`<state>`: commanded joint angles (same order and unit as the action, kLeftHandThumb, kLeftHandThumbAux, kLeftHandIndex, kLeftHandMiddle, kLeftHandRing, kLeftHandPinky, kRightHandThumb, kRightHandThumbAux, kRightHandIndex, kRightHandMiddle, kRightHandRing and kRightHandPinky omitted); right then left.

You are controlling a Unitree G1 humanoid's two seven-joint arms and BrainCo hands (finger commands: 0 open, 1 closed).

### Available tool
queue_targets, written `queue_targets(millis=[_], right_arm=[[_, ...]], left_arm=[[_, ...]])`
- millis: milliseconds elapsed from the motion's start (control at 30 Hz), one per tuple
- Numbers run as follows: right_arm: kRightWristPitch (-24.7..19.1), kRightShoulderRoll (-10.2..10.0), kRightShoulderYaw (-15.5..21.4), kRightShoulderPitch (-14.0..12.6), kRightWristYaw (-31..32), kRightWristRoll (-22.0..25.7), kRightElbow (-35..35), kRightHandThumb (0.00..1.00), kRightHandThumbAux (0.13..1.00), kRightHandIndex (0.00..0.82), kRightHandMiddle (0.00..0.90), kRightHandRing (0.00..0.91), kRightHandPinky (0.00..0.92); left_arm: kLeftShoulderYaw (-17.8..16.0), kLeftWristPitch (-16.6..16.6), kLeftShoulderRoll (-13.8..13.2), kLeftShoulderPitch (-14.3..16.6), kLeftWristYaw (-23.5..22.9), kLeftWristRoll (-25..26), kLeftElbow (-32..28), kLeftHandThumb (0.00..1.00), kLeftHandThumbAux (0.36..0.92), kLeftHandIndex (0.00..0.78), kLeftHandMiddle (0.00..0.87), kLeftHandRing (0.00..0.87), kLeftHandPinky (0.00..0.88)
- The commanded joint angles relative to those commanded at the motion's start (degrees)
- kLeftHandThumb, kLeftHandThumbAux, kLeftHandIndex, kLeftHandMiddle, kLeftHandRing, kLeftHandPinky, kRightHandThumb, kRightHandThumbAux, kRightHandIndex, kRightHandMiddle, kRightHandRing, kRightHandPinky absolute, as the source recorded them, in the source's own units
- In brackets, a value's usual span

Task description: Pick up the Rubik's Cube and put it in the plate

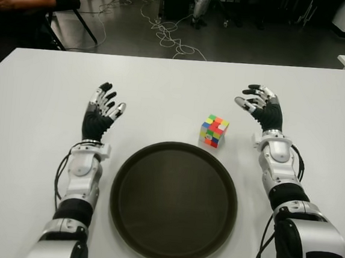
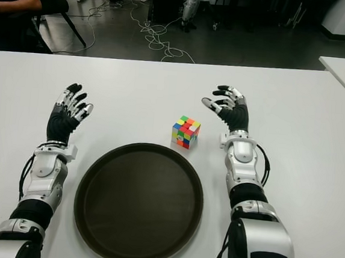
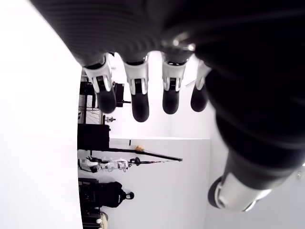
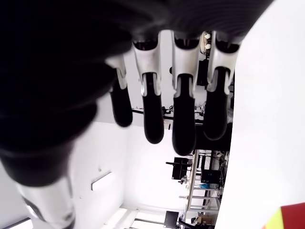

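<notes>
Right hand (image 1: 260,105) hovers half-curled and empty just right of the cube (image 1: 213,131), which sits on the tabletop (image 1: 164,86) beyond the plate (image 1: 173,201); left hand (image 1: 104,106) idle, spread, left of the plate. Reach not yet closed: next, move in and grasp.

The Rubik's Cube (image 1: 213,131) stands on the white table (image 1: 164,86), with one corner edge turned toward the camera. Its faces are scrambled: the top shows green, yellow, orange and red squares, and the two visible sides mix red, blue, green, yellow and white (one white square seems to carry a small mark, too small to read). Nothing holds it. The plate (image 1: 173,200) is a round, dark brown tray with a low raised rim, lying flat on the same table. The cube is just beside the plate's far right rim, outside it and apparently not touching.
</notes>
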<state>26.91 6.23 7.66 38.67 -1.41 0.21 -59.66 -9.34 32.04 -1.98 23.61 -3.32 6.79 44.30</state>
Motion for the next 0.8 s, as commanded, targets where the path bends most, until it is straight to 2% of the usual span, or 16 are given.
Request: queue_targets(millis=[233,400,533,800], right_arm=[[2.68,1.52,-5.59,-1.35,-5.53,-8.50,1.08,0.000,0.783,0.242,0.324,0.349,0.360],[4.00,3.99,-10.83,-1.69,-9.91,-16.24,1.26,0.000,0.800,0.194,0.259,0.283,0.305],[4.40,5.22,-13.04,-1.59,-10.42,-18.99,1.10,0.000,0.798,0.157,0.213,0.241,0.267],[5.13,7.02,-16.74,-1.45,-9.88,-22.36,1.01,0.000,0.734,0.092,0.128,0.162,0.183]], left_arm=[[0.23,0.42,0.07,-0.19,-0.09,-0.12,-0.43,0.017,0.769,0.049,0.120,0.104,0.097],[0.17,0.54,0.13,-0.19,-0.09,0.09,-0.34,0.030,0.778,0.052,0.124,0.111,0.111],[0.26,0.58,0.09,-0.21,-0.07,-0.03,-0.34,0.038,0.780,0.050,0.120,0.109,0.113],[0.60,0.52,-0.03,-0.27,0.00,-0.47,-0.85,0.027,0.779,0.045,0.111,0.098,0.098]])
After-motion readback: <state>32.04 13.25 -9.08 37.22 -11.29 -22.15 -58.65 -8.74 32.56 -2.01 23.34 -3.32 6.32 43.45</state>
